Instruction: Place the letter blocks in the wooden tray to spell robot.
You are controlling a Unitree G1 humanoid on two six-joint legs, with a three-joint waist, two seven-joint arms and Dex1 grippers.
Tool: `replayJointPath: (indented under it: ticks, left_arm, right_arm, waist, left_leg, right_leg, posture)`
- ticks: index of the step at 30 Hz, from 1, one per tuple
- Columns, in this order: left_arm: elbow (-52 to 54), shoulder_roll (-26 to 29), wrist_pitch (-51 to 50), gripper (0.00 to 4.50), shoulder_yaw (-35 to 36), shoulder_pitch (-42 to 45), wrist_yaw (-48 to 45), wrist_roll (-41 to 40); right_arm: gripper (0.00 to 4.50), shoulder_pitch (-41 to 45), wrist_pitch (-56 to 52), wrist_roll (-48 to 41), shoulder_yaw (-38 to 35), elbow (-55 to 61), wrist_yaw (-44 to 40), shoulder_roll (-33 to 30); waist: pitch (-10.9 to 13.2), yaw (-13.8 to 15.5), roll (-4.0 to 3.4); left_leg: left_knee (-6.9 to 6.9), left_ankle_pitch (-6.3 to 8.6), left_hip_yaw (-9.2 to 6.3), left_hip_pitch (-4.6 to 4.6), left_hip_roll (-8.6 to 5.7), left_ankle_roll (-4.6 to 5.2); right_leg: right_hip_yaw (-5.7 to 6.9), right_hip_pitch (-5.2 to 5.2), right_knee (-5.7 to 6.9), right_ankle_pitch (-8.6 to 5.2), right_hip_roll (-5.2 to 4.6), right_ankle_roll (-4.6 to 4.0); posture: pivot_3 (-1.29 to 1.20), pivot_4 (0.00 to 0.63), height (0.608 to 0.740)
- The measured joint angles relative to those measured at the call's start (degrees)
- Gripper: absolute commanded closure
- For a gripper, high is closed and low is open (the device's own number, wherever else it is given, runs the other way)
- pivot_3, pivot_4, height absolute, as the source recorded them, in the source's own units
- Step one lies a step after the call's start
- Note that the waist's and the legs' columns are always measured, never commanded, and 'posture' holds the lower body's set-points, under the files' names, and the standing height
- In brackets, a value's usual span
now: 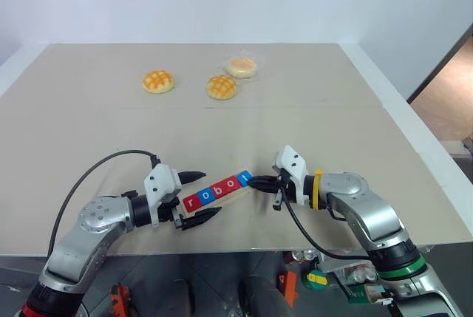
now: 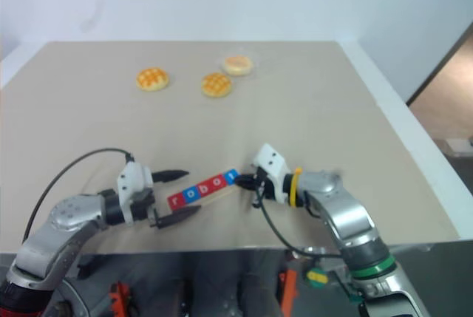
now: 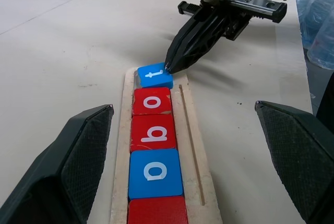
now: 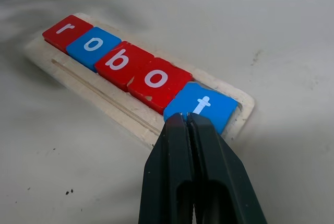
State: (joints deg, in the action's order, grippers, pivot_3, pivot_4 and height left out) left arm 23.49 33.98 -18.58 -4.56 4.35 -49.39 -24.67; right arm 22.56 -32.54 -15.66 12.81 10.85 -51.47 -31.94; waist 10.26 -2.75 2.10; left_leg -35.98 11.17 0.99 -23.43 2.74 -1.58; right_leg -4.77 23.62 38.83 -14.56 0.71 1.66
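Closed right pincer [image 4: 185,122] touches one of five letter blocks [image 4: 117,63]; left pincer [image 1: 198,195] open.

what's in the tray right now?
Five letter blocks in the tray, reading r, o, b, o, t. The shut right gripper touches the t's corner, hiding that edge; the t looks slightly tilted, so full seating is unclear.

Head stereo pair looks forward-down over beige table [image 1: 310,110], mid-distance. Left wrist cam sits close, facing along pale wooden tray [image 3: 195,145] of red and blue letter tiles [image 3: 155,171]; right wrist cam faces it from the opposite end.
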Motion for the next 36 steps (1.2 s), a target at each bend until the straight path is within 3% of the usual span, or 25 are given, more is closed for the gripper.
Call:
replayJointPath:
  ticks: [25,36]
  left_arm:
    - [0.0,-1.3,0.0,0.0,-0.2,0.0,0.2,1.1]
    - [0.7,-1.8,-0.5,0.0,0.0,-0.1,0.0,-1.2]
  right_arm:
    - [4.47,2.1,-0.3,0.1,0.6,-1.2,-0.7,1.2]
    - [4.47,-1.5,-3.6,-2.0,-0.2,4.7,-0.7,-1.5]
  waist:
    - [0.0,0.0,0.0]
    - [0.0,0.0,0.0]
  left_leg:
    - [0.0,0.0,0.01,0.0,0.0,0.0]
    - [0.0,0.01,0.0,0.0,0.0,-0.01]
  right_leg:
    - [-0.01,0.0,0.0,0.0,0.0,0.01]
    - [0.0,0.0,0.0,-0.01,0.0,0.01]
  posture:
    - [0.0,0.15,0.74]
    - [0.0,0.15,0.74]
